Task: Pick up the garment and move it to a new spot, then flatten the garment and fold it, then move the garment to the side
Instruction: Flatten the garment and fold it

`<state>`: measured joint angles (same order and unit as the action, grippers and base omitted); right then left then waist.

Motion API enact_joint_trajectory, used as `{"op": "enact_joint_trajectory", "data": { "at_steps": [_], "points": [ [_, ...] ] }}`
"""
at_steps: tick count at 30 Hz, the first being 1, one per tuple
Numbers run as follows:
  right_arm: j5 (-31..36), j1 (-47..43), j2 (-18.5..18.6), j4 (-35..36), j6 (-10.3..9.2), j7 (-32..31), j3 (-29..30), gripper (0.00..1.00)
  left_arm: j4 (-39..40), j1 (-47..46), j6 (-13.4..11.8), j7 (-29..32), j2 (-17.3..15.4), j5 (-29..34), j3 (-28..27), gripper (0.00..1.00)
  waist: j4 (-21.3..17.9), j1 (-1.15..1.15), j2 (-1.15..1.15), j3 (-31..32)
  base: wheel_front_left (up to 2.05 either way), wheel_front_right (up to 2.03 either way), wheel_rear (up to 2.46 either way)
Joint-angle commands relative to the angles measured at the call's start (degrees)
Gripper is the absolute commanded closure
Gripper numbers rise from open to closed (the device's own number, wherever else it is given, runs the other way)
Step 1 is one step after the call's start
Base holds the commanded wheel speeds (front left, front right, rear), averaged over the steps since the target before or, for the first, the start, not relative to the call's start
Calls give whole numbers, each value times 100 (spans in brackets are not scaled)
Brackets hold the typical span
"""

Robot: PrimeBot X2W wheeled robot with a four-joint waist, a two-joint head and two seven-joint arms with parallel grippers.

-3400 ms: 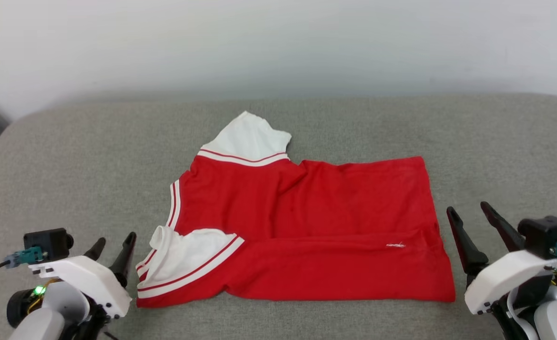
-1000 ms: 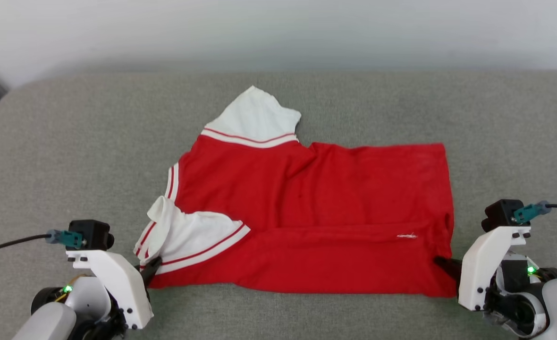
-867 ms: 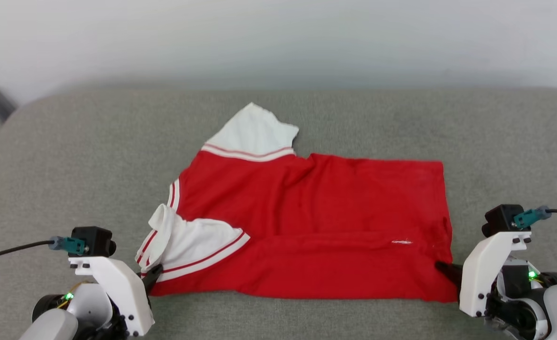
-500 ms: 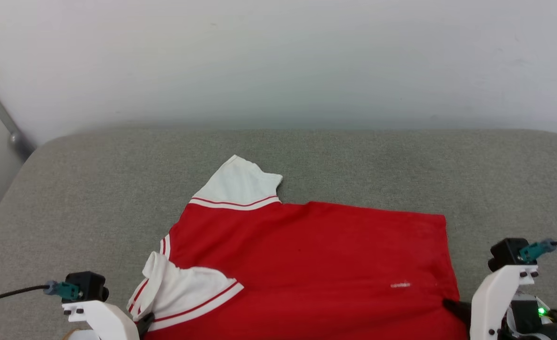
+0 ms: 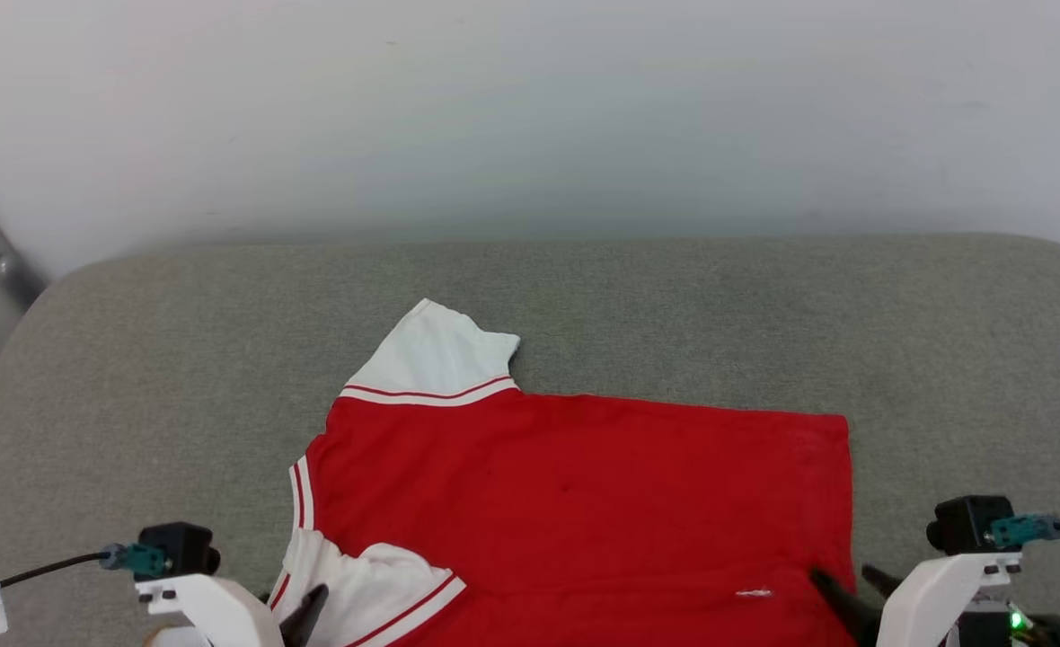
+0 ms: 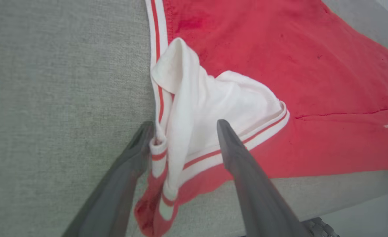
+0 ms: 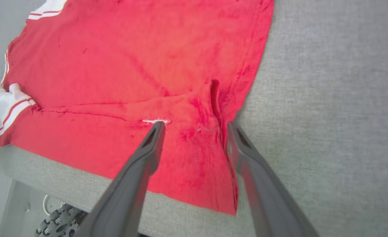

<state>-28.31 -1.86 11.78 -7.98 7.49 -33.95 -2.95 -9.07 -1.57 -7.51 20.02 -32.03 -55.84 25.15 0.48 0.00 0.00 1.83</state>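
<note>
Nearest you, your left gripper stands wide open astride the bunched white sleeve, gripping nothing; your right gripper gapes over the red hem corner. The red jersey T-shirt with white striped-trim sleeves lies spread on a grey fabric cushion, pale wall beyond.

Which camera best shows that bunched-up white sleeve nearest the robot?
The left wrist view: the sleeve sits large and central, folds and striped trim clear. The head view cuts it off at the bottom edge; the right wrist view catches a sliver at its left edge.
</note>
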Motion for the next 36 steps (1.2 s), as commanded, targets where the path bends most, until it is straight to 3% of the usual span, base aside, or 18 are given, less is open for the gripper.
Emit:
{"op": "enact_joint_trajectory", "data": {
  "at_steps": [1, 3, 4, 8, 15, 20, 24, 29, 36],
  "points": [
    [86, 107, 25, 81, 0, 231, -36, 0, -20, -117, 9, -110, 16, 53, -58, 0, -54, 0, 0, -19, 0, 0, 0],
    [244, 131, 37, 146, -1, 716, -105, 0, -75, -239, -13, -365, 18, 200, -121, 0, -134, 0, 0, -31, 0, 0, 0],
    [554, 243, -13, 307, -1, 1417, -92, 0, -101, -458, -59, -790, 66, 386, -249, 0, -263, 0, 0, -68, 0, 0, 0],
    [904, 361, -104, 533, -1, 2157, -12, 0, -137, -835, -90, -1270, 120, 594, -398, 0, -429, 0, 0, -214, 0, 0, 0],
    [1255, 793, -378, 1149, -1, 2926, 153, 0, -78, -2024, -107, -1674, 94, 940, -611, 0, -676, 0, 0, -1241, 0, 0, 0],
    [1446, 1100, -601, 1466, -1, 3124, 234, 0, -311, -3012, 101, -1588, -33, 965, -739, 0, -883, 0, 0, -2035, 0, 0, 0],
    [1583, 1279, -714, 1588, -1, 3249, 254, 0, -589, -3761, 439, -1168, -175, 786, -753, 0, -1074, 0, 0, -2520, 0, 0, 0],
    [1548, 1402, -812, 1596, -1, 3400, 197, 0, -1074, -4519, 960, -163, -456, 460, -598, 0, -1339, 0, 0, -2870, 0, 0, 0],
    [1454, 1369, -886, 1506, -1, 3467, 114, 0, -1592, -5156, 1120, 1622, -1005, 97, -379, 0, -1681, 0, 0, -3160, 0, 0, 0]
  ]
}}
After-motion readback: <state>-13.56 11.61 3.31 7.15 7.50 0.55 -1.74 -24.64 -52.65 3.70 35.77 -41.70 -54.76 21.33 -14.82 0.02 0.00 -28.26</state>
